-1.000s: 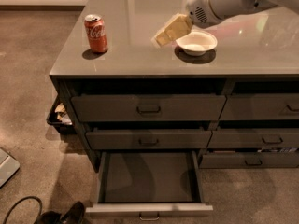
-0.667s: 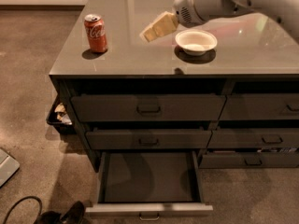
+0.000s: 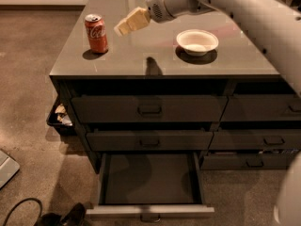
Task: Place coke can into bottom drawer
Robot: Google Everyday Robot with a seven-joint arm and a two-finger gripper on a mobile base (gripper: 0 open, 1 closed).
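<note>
The coke can [image 3: 96, 33] stands upright on the left part of the grey counter top [image 3: 141, 60]. My gripper [image 3: 120, 28] hangs above the counter just right of the can, apart from it, with its pale fingers [image 3: 132, 20] pointing left at the can. It holds nothing. The bottom drawer [image 3: 149, 181] of the left column is pulled open, and its dark inside holds nothing. The two drawers above it are closed.
A white bowl [image 3: 197, 41] sits on the counter to the right of the gripper. Right-column drawers [image 3: 263, 108] are closed. A dark bin [image 3: 60, 117] with items stands left of the cabinet. A cable [image 3: 19, 210] and a dark object lie on the floor at bottom left.
My arm has swung left across the counter, from beside the white bowl toward the coke can. The can, bowl and drawer have not moved.
</note>
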